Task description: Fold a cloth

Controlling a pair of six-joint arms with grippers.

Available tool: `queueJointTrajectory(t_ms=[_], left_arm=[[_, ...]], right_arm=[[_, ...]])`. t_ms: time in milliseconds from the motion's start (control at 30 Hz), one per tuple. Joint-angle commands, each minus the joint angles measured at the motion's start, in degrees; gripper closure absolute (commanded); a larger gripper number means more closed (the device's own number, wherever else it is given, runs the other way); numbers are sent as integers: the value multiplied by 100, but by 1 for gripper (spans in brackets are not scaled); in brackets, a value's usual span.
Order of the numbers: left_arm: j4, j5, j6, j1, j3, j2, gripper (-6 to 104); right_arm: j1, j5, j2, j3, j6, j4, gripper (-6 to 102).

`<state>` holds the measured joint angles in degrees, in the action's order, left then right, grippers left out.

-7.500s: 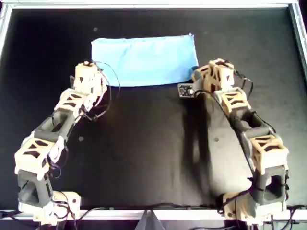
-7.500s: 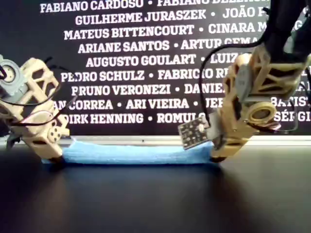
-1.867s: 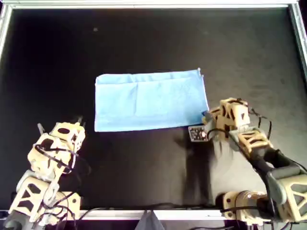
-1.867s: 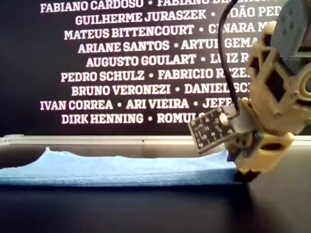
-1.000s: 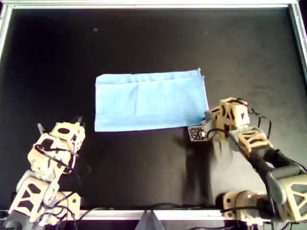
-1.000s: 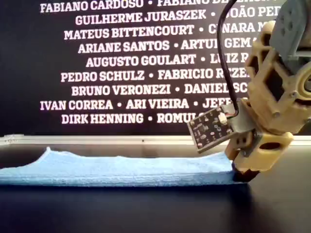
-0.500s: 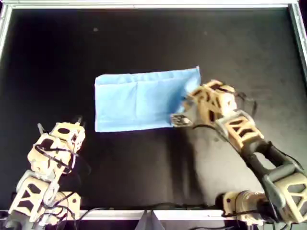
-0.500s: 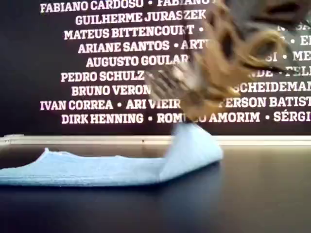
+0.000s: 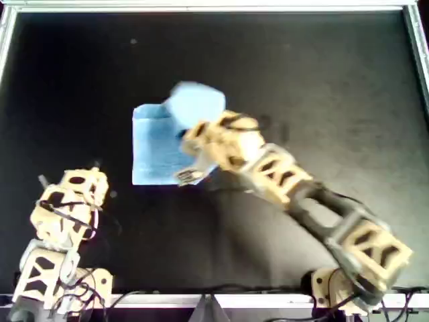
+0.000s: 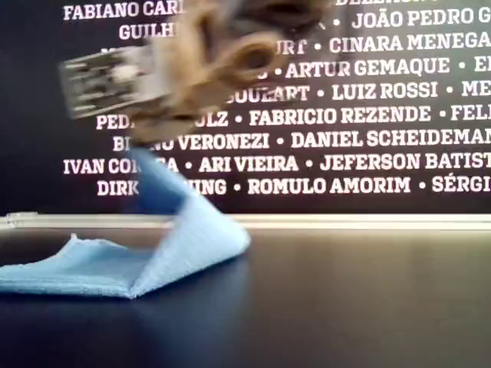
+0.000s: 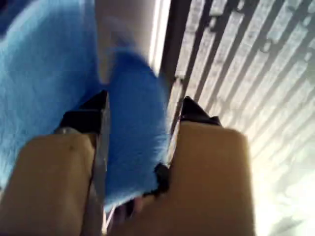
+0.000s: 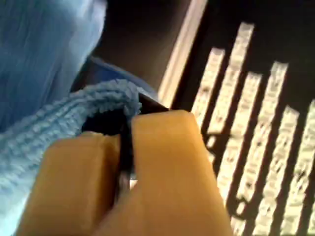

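The sky-blue cloth [image 9: 153, 146] lies on the black table, and one side of it is lifted and curled over [image 9: 196, 102]. In the exterior view it rises as a slanted flap [image 10: 192, 234]. My second gripper [image 12: 125, 142] is shut on the cloth's edge [image 12: 44, 59]. Its arm reaches across the overhead view to the cloth [image 9: 194, 137], and it shows blurred in the exterior view [image 10: 157, 138]. My first gripper [image 11: 140, 108] has its jaws apart with blue cloth [image 11: 49, 73] showing between them. In the overhead view it sits pulled back at the lower left [image 9: 70, 173], apart from the cloth.
A metal frame [image 9: 201, 7] borders the black table. A dark banner with white names [image 10: 368, 115] stands behind the table. A small circuit board [image 9: 186, 176] hangs off the second arm's wrist, over the cloth's near edge.
My second gripper has lifted the cloth's right edge (overhead view) and swept it up and leftward, so the cloth is doubling over itself. The first arm has barely shifted.
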<state>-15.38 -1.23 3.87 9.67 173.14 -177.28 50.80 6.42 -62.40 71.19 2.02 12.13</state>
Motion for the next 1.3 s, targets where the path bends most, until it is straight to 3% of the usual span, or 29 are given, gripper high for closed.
queueJointTrajectory(t_ms=[0,300,500,600,1067,1267], left_arm=[[26,0,-9,-220,-167,-105,47],[26,-44,-9,-220,-97,-105,47],[26,-44,-9,-220,-97,-105,47],[26,-26,-9,-220,-88,-105,47],[18,-79,-9,-220,-88,-105,46],[18,-79,-9,-220,-88,-105,46]], right_arm=[[308,-26,527,-1494,-9,-176,96],[694,-26,1345,-1907,-97,-176,92],[659,-18,1283,-1907,-97,-167,64],[650,-18,1151,-1758,-97,-158,56],[536,-18,-2250,2109,-9,-158,55],[343,-18,-3270,2830,0,-158,55]])
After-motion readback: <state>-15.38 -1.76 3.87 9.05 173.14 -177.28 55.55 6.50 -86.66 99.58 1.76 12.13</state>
